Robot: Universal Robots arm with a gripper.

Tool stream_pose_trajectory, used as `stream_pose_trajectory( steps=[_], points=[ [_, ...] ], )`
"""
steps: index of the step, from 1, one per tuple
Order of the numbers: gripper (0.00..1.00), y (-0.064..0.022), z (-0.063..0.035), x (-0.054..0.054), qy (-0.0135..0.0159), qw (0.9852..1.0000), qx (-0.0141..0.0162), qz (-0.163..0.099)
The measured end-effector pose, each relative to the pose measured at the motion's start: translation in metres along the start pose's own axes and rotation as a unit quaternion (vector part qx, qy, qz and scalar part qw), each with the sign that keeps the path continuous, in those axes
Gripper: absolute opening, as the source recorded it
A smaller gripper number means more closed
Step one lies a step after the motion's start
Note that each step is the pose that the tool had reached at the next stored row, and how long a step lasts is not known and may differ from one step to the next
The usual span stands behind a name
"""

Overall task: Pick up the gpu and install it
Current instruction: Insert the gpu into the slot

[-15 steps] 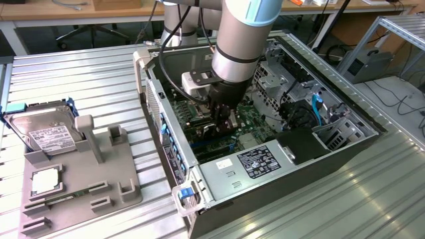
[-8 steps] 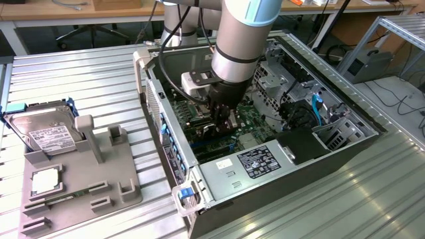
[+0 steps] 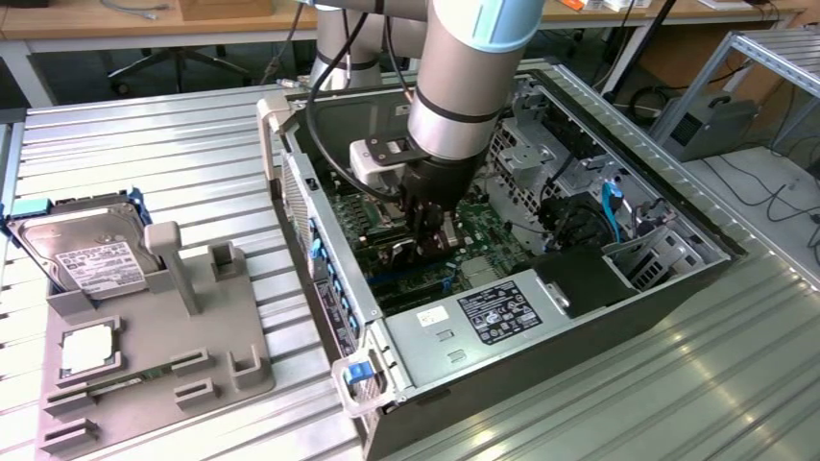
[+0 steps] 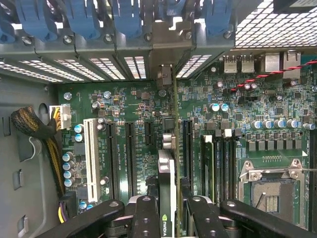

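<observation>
The gpu point(image 4: 167, 168) shows edge-on in the wrist view, a thin card with a green logo near my fingers and its metal bracket end point(image 4: 166, 74) reaching the case's rear slot openings. My gripper point(image 4: 171, 206) is shut on it, one black finger point(image 4: 146, 213) on each side. The card stands upright over a black expansion slot point(image 4: 185, 148) of the green motherboard point(image 4: 138, 104); whether it is seated I cannot tell. In the exterior view my gripper point(image 3: 427, 240) is low inside the open computer case point(image 3: 513, 317), and it hides most of the card.
Blue slot latches point(image 4: 81, 20) line the case's rear wall. A white slot point(image 4: 90, 153) and the CPU socket point(image 4: 267, 183) flank the card. On the exterior view's left, a grey holder point(image 3: 154, 365) carries a hard drive point(image 3: 90, 252) and a memory stick point(image 3: 122, 382).
</observation>
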State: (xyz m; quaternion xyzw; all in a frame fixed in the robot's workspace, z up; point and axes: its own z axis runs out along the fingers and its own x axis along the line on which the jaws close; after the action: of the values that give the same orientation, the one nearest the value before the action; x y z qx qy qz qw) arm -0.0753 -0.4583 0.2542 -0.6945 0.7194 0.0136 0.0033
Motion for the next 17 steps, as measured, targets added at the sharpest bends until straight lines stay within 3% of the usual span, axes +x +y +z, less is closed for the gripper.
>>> stream_pose_trajectory(
  steps=[17],
  points=[
    [0.27,0.0,0.0018,0.0001,0.0,1.0,0.0,0.0]
  ],
)
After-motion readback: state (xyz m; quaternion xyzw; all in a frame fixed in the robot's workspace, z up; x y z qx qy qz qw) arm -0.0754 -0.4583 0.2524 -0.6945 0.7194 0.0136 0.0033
